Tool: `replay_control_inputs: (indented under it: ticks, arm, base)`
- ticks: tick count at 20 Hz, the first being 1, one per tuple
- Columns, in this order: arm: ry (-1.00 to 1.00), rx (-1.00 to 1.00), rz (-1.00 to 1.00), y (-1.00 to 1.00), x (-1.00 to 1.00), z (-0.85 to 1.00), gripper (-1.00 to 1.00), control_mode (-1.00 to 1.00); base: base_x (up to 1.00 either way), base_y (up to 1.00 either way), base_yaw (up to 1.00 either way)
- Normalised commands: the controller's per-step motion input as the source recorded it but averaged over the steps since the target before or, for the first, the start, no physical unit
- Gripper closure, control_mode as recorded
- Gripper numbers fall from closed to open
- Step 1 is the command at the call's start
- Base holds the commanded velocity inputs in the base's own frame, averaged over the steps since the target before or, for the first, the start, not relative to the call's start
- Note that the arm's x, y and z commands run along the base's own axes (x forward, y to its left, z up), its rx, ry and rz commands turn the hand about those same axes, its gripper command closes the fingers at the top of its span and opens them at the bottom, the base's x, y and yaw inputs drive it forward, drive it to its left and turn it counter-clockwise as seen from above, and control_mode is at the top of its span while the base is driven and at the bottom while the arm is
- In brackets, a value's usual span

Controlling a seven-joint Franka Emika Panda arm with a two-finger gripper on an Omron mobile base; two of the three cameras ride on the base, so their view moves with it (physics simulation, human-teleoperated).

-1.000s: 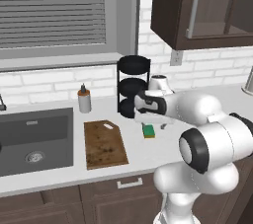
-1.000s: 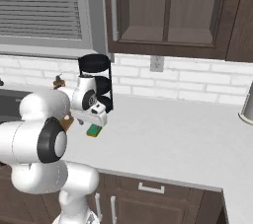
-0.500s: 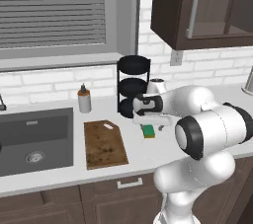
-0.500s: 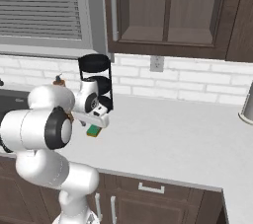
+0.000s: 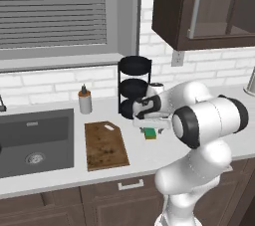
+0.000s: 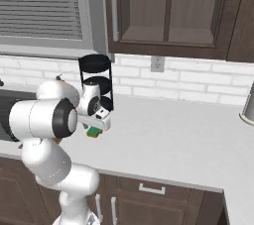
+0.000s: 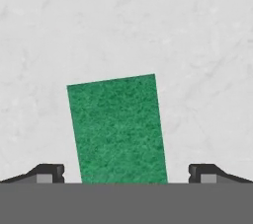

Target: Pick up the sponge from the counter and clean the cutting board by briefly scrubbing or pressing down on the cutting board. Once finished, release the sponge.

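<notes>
Counter (image 5: 149,158) front edge runs along the near side, bare strip of worktop between it and everything else. One cutting board (image 5: 104,145) lies flat just right of the sink (image 5: 35,140), short near edge close to the counter front, clipped corner and handle slot at its far end. One sponge (image 5: 150,133) sits flat on the counter, right of the board and apart from it, green face up, open worktop between them. End effector (image 5: 149,126) is right above the sponge, low; in the hand view its fingertips (image 7: 48,172) stand wide apart, one each side of the sponge (image 7: 118,129), gaps on both sides, nothing gripped. Wide free counter (image 6: 188,144) stretches right of the sponge. Further back: one bottle (image 5: 85,100) far of the board, one black three-tier rack (image 5: 134,90) against the brick wall, just behind the end effector.
</notes>
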Motion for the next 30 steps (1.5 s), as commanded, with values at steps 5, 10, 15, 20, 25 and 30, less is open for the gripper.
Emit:
replay_control_inputs:
  ticks: [5,10,15,20,25,30]
  arm:
    - [0.0,0.0,0.0,0.0,0.27,-0.28,-1.0,-1.0]
    - [0.0,0.0,0.0,0.0,0.32,-0.22,-1.0,-1.0]
    - [0.0,0.0,0.0,0.0,0.27,-0.22,-1.0,-1.0]
    - [0.0,0.0,0.0,0.04,0.04,-0.45,1.0,-1.0]
    - [0.05,0.0,0.0,0.07,0.0,-0.18,1.0,-1.0]
    - [0.06,0.05,0.0,0.16,0.0,0.28,1.0,-1.0]
  base:
    - [0.0,0.0,0.0]
    - [0.0,0.0,0.0]
    - [0.0,0.0,0.0]
    - [0.0,0.0,0.0]
    - [0.0,0.0,0.0]
    - [0.0,0.0,0.0]
